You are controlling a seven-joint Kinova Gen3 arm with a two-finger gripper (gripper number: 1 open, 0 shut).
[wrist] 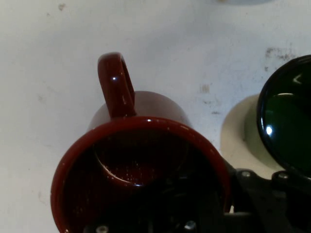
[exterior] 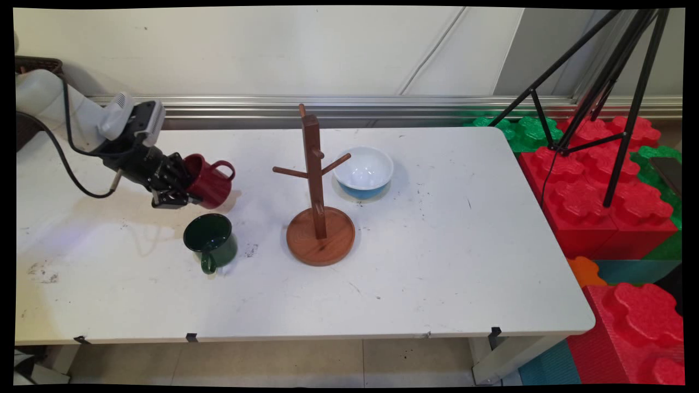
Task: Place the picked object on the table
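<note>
Dark red mug [exterior: 210, 180] tipped sideways in claw [exterior: 183, 191], handle up, above green mug [exterior: 210, 240]

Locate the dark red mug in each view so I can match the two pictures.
Main view: the dark red mug is left of centre, tipped on its side in the end effector, held above the table behind the green mug.
Hand view: it fills the lower centre, rim toward the camera, handle pointing up.
Shared landmark: the green mug, at the right edge of the hand view.
</note>
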